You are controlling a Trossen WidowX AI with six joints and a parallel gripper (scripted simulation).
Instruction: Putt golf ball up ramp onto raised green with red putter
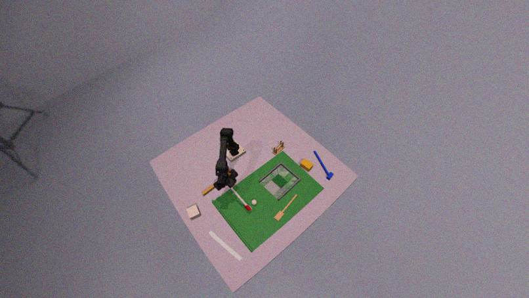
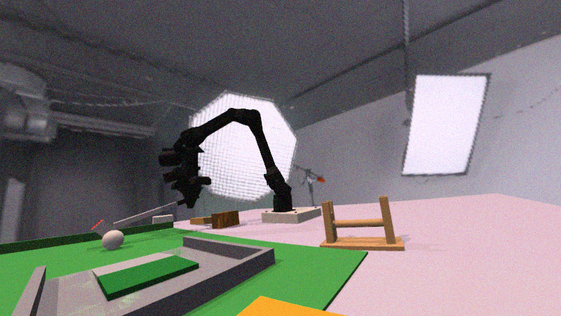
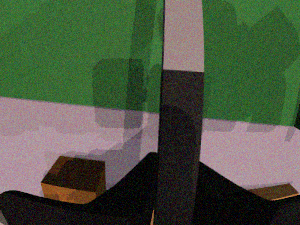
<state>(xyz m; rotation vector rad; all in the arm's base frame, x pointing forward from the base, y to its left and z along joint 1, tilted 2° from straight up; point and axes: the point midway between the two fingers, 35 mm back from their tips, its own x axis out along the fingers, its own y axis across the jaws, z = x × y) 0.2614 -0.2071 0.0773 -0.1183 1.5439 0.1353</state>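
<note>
block [image 1: 193,211] [image 2: 162,218], off-white, lies on the pink table [image 1: 233,276] [image 2: 463,235] [image 3: 30,121], at the left in top view. next, mallet [image 1: 209,190] [image 2: 225,219] [image 3: 75,190], orange-brown, lies partly under the arm [image 1: 223,148] [image 2: 266,151]. strip [image 1: 225,245], white, lies outside the near left edge of the green mat [image 1: 251,236] [image 2: 305,271] [image 3: 60,49]. claw [image 1: 230,184] [image 2: 189,204] [image 3: 167,160]: clamped on the dark grip of the putter [image 1: 240,198] [image 2: 145,214] [image 3: 182,34], well above the surface. shaft slants down to the red head, beside the ball; contact cannot be told. ball [image 1: 253,201] [image 2: 113,239]: on the mat, outside the grey-walled ramp [image 1: 283,195] [image 2: 231,280]. raised green [image 1: 279,180] [image 2: 149,276]: within those walls. paddle [image 1: 285,206], light wood, lies flat on the mat. farther right: wooden rack [image 1: 275,151] [image 2: 360,243], upright near the mat corner; yellow block [image 1: 306,164] [image 2: 282,307], beside the mat; blue mallet [image 1: 321,163], rightmost, on the table.
</note>
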